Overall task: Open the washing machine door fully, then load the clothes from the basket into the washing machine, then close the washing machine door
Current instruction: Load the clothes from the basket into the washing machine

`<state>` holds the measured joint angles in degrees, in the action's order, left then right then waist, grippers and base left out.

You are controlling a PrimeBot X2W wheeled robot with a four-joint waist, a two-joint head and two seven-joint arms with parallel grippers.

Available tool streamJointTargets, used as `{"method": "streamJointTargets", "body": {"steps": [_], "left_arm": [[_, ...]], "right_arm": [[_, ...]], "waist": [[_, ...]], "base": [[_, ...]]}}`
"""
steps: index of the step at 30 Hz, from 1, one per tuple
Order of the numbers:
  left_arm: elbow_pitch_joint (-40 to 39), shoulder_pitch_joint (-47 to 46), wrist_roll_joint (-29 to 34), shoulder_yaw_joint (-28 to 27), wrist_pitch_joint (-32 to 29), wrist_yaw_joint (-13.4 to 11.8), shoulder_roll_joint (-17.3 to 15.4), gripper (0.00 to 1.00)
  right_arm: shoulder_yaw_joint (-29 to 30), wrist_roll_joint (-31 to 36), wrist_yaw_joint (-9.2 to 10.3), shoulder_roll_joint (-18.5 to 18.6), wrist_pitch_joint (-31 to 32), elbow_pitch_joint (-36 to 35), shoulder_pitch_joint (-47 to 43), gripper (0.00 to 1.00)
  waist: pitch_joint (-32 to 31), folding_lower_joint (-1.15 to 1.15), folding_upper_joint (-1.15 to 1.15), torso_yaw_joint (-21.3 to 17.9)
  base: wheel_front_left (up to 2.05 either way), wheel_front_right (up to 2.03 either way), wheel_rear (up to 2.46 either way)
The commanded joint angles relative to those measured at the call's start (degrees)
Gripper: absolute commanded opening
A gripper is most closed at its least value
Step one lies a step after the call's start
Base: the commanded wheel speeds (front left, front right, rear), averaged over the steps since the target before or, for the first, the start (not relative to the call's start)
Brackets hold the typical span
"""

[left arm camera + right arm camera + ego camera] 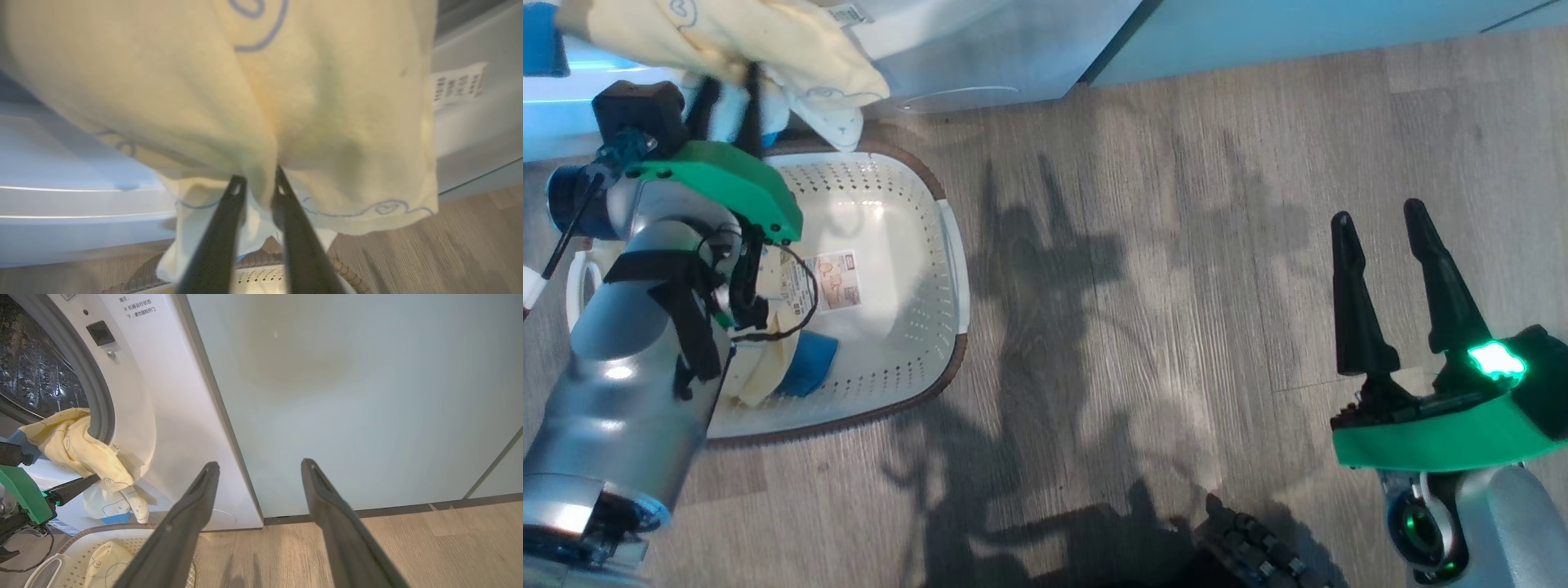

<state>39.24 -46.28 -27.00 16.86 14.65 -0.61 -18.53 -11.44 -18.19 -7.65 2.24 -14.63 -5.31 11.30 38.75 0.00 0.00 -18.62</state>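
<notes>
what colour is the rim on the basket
Brown, running round the cream perforated basket; it shows best in the head view.

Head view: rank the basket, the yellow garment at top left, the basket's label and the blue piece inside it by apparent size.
1. basket
2. yellow garment, likely nearer the camera, cropped
3. blue piece and label: look alike, both partly hidden, unranked

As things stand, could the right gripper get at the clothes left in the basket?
Probably not cleanly: the floor between is free, but the left arm hangs right over those clothes.
</notes>
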Motion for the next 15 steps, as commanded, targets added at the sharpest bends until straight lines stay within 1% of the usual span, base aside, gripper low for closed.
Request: {"method": "streamJointTargets", "body": {"steps": [1, 4, 10, 15], "left_arm": [[-0.53, -1.26, 0.4, -1.58, 0.34, 0.28, -1.52, 0.0], [0.75, -1.79, 0.25, -1.5, 0.34, 0.8, -1.08, 0.0], [2.84, -2.39, 0.07, -0.92, 0.34, 1.89, 0.11, 0.0], [2.17, -1.19, -0.5, -0.69, 0.11, 1.73, 0.92, 0.0]], "right_arm": [[-1.12, -0.43, 0.16, 0.64, -0.37, -1.43, -0.12, 1.0], [-0.96, -0.62, 0.16, 0.64, -0.37, -1.33, -0.14, 1.0], [-0.46, -0.24, 0.16, 0.64, -0.37, -1.15, -0.32, 1.0], [0.13, 0.48, 0.16, 0.64, -0.37, -1.1, -0.91, 1.0]], "waist": [[-0.05, 0.0, 0.0, -0.15], [-0.23, 0.0, 0.0, -0.14], [-1.13, 0.0, 0.0, 1.19], [-2.3, 0.0, 0.0, 2.7]], "base": [[0.0, 0.0, 0.0], [0.0, 0.0, 0.0], [0.0, 0.0, 0.0], [0.0, 0.0, 0.0]]}}
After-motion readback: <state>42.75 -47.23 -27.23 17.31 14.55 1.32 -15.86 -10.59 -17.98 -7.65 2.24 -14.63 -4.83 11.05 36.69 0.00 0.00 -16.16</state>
